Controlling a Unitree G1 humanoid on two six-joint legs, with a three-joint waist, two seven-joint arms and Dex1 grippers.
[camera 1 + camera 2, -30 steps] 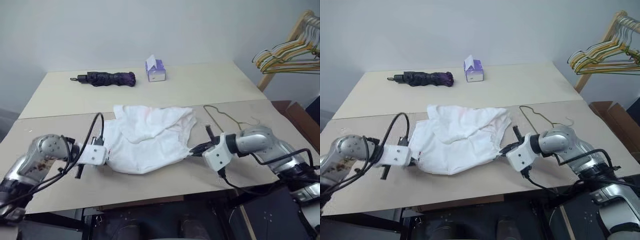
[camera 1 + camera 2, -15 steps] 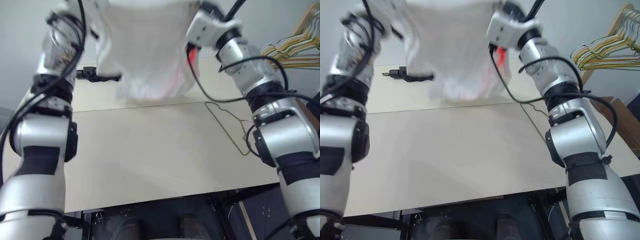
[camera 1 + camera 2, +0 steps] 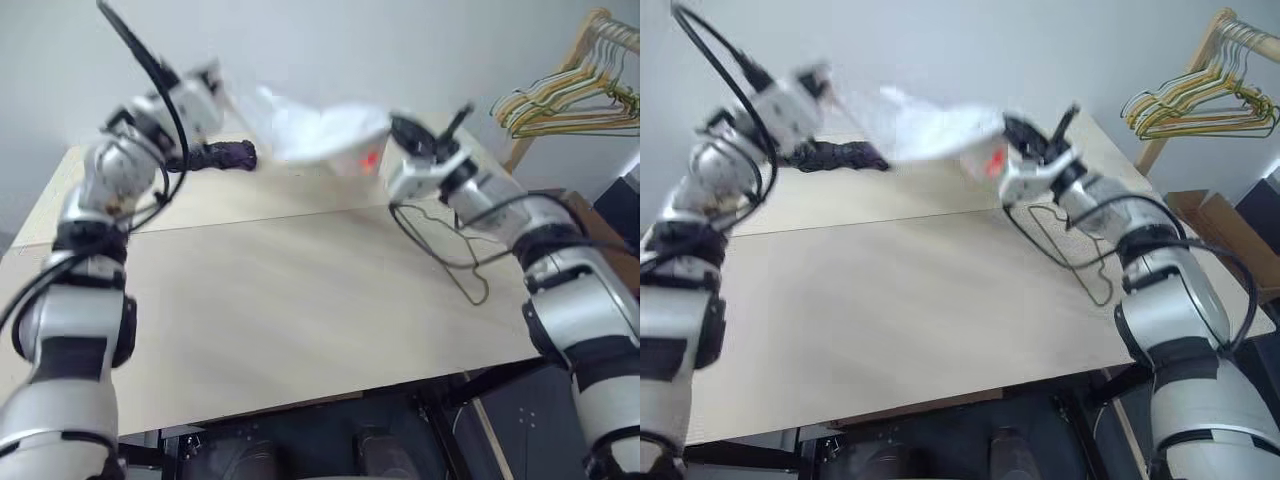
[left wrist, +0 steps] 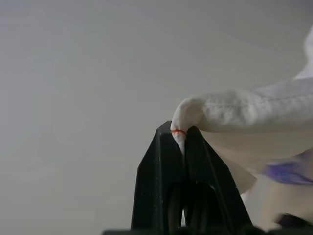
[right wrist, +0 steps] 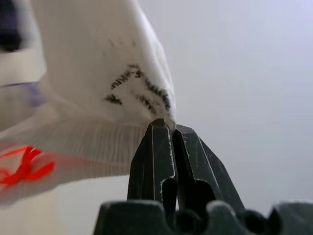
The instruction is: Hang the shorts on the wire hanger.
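The shorts (image 3: 325, 135) have left the worktop (image 3: 280, 310). A second ago they lay crumpled near its middle with an end effector at either side; now they are stretched in the air above the far edge, held by both arms. The worktop under them is bare, and the lift and spread is still under way. Threading onto the hanger is not yet begun.

Left to right:

- Left end effector (image 4: 180, 133): fingers pressed together on a small fold of white cloth, a thin red stitch showing at the pinch.
- A folded dark purple umbrella (image 3: 222, 155) lies near the far left edge of the worktop.
- Shorts: soft white woven cloth, sagging between the two grips, with a ribbed gathered band, dark dashes and a red mark near the right-hand grip.
- Right end effector (image 5: 171, 128): fingers together, clamped on the cloth edge by those dark marks.
- Wire hanger (image 3: 445, 245): thin olive-grey wire, triangular, flat on the worktop towards its right edge, below the right arm and untouched.
- Yellow and green hangers (image 3: 565, 100) are bunched on a wooden rack beyond the far right corner.
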